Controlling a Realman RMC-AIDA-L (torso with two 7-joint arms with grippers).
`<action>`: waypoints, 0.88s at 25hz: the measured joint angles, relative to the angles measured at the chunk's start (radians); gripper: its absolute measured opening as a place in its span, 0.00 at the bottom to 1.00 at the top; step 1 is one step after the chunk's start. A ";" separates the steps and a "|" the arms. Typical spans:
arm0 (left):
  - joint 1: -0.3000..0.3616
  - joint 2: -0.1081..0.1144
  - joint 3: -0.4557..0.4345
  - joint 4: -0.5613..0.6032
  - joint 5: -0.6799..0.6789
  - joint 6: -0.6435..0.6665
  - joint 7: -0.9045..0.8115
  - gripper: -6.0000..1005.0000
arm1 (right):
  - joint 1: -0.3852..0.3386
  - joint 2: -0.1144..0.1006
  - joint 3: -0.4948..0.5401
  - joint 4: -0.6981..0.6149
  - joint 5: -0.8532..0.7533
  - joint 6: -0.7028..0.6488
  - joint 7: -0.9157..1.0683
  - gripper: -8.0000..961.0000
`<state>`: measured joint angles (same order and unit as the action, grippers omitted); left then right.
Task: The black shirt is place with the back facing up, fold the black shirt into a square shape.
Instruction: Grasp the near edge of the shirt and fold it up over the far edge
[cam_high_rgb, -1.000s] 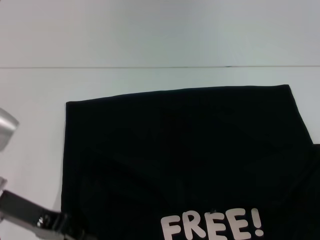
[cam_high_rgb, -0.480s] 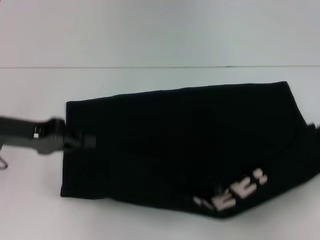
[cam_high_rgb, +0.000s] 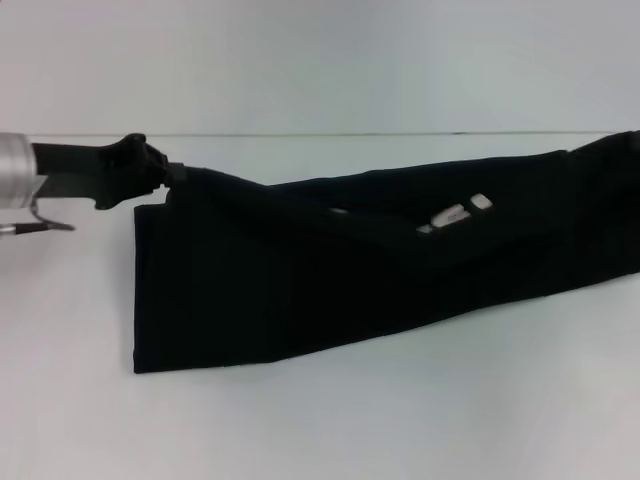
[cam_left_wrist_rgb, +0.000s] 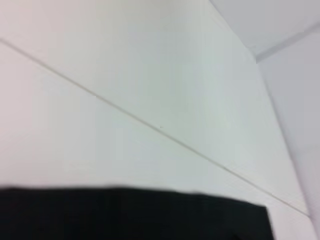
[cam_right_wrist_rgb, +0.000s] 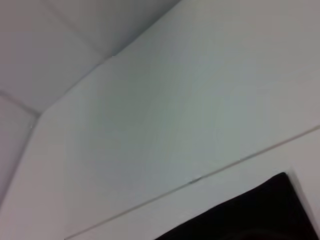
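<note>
The black shirt (cam_high_rgb: 300, 290) lies across the white table (cam_high_rgb: 400, 420), its near part lifted and drawn over toward the far side in a long fold. Only scraps of its cream lettering (cam_high_rgb: 455, 213) show on the raised layer. My left gripper (cam_high_rgb: 172, 176) reaches in from the left at the shirt's far left corner, shut on the fabric's edge. At the right the lifted edge rises out of frame, and my right gripper does not show. Each wrist view catches only a strip of the black shirt (cam_left_wrist_rgb: 125, 215) (cam_right_wrist_rgb: 260, 215) against the table.
Bare white tabletop (cam_high_rgb: 300, 430) spreads in front of the shirt and to its left. A thin seam (cam_high_rgb: 330, 134) runs across the surface behind the shirt. A thin cable loop (cam_high_rgb: 40, 222) hangs under my left arm.
My left gripper has swept from the near left corner up to the far left, carrying the shirt's near edge with it. The lettering has turned over and nearly disappeared.
</note>
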<state>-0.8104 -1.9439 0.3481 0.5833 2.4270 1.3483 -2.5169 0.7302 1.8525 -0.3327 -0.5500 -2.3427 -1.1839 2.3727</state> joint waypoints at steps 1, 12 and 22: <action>-0.005 -0.007 0.011 -0.011 0.000 -0.047 0.004 0.01 | 0.015 0.009 -0.011 0.027 0.000 0.053 -0.005 0.13; -0.011 -0.078 0.096 -0.029 -0.006 -0.300 0.021 0.02 | 0.073 0.100 -0.092 0.087 0.002 0.335 -0.022 0.13; 0.013 -0.098 0.089 -0.024 -0.106 -0.373 0.034 0.02 | 0.074 0.144 -0.159 0.135 0.000 0.559 -0.016 0.13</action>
<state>-0.7976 -2.0422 0.4366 0.5593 2.3206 0.9756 -2.4829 0.8046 1.9968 -0.4922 -0.4145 -2.3427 -0.6251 2.3572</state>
